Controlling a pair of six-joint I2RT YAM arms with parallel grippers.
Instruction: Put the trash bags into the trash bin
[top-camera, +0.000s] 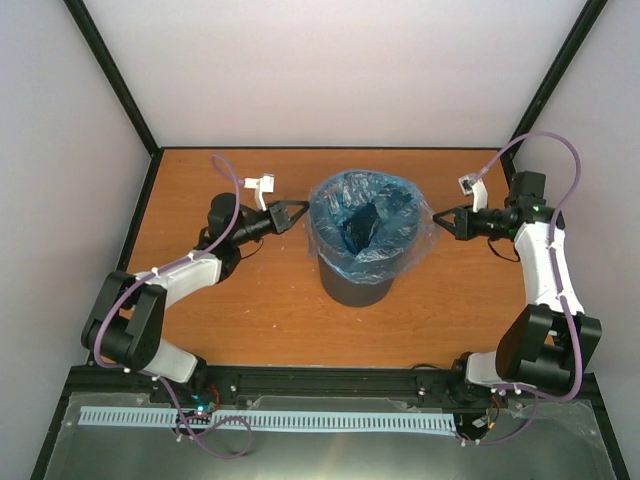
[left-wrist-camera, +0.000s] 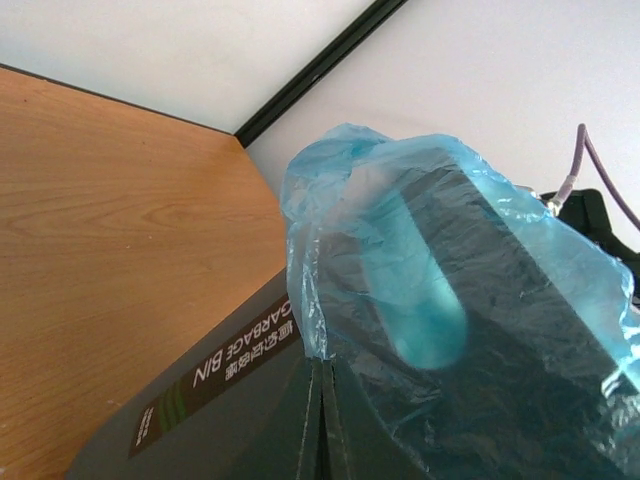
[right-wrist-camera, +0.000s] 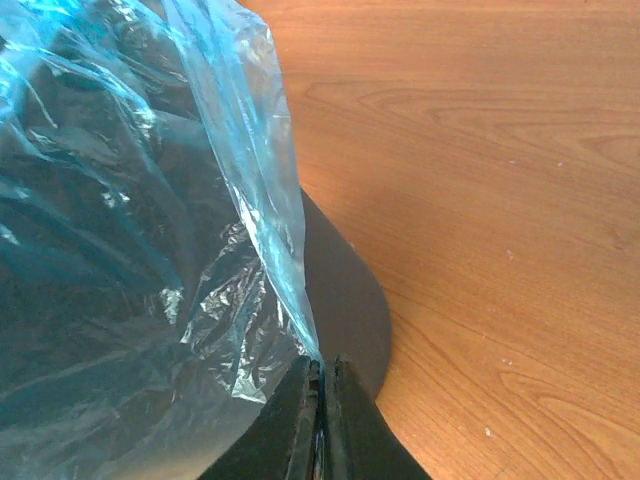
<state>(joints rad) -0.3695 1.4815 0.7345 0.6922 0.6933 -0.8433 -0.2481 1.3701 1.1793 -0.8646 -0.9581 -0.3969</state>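
The bin (top-camera: 355, 285) is sitting upright, blue bag (top-camera: 398, 250) draping over its rim. The left gripper (top-camera: 300, 212) and right gripper (top-camera: 437, 216) are clamping fully closed on opposite sides, each apparently pinching the bag's edge.

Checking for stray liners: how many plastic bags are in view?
1. The light-blue bag lines the grey bin mid-table, draped over its rim, its sides pinched by the left gripper and right gripper. The bin could hide another inside.
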